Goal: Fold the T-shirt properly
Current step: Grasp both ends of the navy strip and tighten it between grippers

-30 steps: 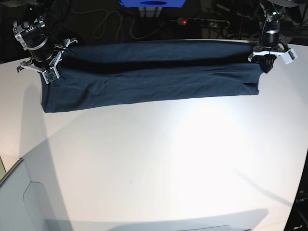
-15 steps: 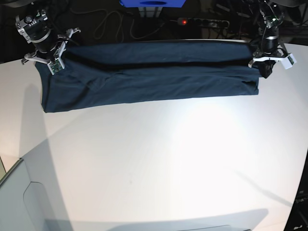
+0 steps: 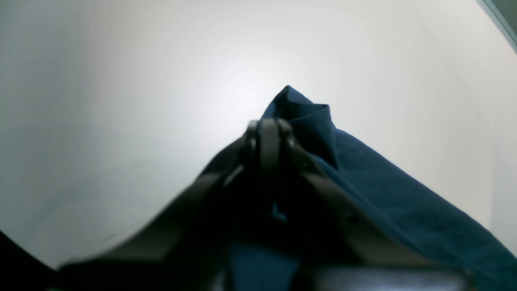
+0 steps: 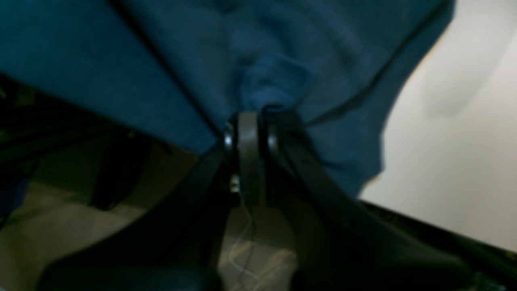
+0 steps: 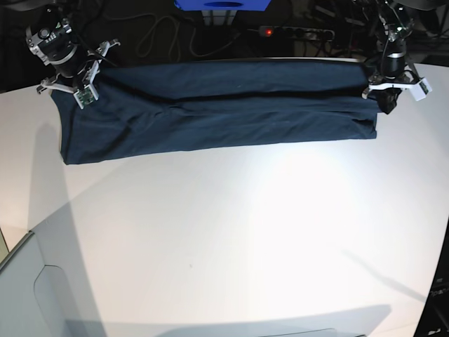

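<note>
At both far corners of the surface [image 5: 231, 232], each arm's fingers pinch the T-shirt [image 5: 224, 116], stretching it taut for folding

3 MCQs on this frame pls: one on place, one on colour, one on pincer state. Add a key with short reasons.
1. Where on the table does the T-shirt lie?
A. along the far edge
B. in the middle
C. at the near edge

2. What colour is the T-shirt?
A. white
B. dark navy blue
C. red

3. What state are the two pincers in?
A. both open, clear of the cloth
B. only one shut on cloth
C. both shut on the T-shirt

Key: 1 A, the base view shows the cloth stretched across the far side, with bare white table nearer the camera. 2 B, it is navy in all three views. 3 C, the left pincer and the right pincer each pinch a bunch of cloth in their wrist views.
</note>
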### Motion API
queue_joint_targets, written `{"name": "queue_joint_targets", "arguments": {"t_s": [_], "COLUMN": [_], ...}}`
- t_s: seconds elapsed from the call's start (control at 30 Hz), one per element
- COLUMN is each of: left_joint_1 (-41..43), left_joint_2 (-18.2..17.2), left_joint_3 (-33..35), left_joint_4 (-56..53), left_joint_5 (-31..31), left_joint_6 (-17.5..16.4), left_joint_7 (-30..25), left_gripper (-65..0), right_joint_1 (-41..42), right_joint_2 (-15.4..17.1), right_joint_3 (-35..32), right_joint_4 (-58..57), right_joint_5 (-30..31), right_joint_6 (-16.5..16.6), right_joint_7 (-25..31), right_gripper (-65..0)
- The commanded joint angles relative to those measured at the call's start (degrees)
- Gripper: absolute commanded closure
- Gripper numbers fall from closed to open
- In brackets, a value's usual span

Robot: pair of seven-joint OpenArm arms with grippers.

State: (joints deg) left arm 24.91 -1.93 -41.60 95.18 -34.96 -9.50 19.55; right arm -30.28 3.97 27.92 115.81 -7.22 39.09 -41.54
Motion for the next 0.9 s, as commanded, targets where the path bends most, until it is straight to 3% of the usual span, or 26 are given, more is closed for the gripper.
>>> {"name": "queue_joint_targets", "arguments": {"t_s": [0.0,0.27,0.33,0.6,0.73,0.87], "left_joint_1": [0.3,1.1,1.1,1.4,1.4,1.4], "left_joint_2": [-0.4,-0.3,-0.3,-0.3,-0.3,-0.4], "left_joint_3": [-0.4,-0.2,-0.2,-0.2,-0.2,-0.2], "left_joint_4": [0.9,0.9,0.9,1.3,1.0,0.9], "left_joint_5": [-0.5,-0.5,-0.4,-0.5,-0.6,-0.6], "left_joint_6": [-0.4,-0.4,-0.4,-0.4,-0.4,-0.4], "left_joint_7": [-1.1,-1.1,-1.1,-1.1,-1.1,-1.1], "left_gripper": [0.0,0.0,0.0,0.0,0.0,0.0], "right_joint_1": [0.1,1.4,1.6,2.2,3.3,3.0], "right_joint_2": [0.5,0.6,0.6,0.0,-2.2,-2.4], "right_joint_3": [0.8,3.0,3.0,7.1,11.4,9.6], "right_joint_4": [0.7,-1.0,-2.1,-1.7,0.6,1.9], "right_joint_5": [0.6,0.6,0.6,0.9,0.9,0.9], "right_joint_6": [0.9,0.9,0.9,0.9,0.9,0.9], "right_joint_7": [0.7,0.3,0.4,0.6,0.4,0.2], "right_gripper": [-0.4,-1.1,-5.1,-32.9,-36.4,-36.4]}}
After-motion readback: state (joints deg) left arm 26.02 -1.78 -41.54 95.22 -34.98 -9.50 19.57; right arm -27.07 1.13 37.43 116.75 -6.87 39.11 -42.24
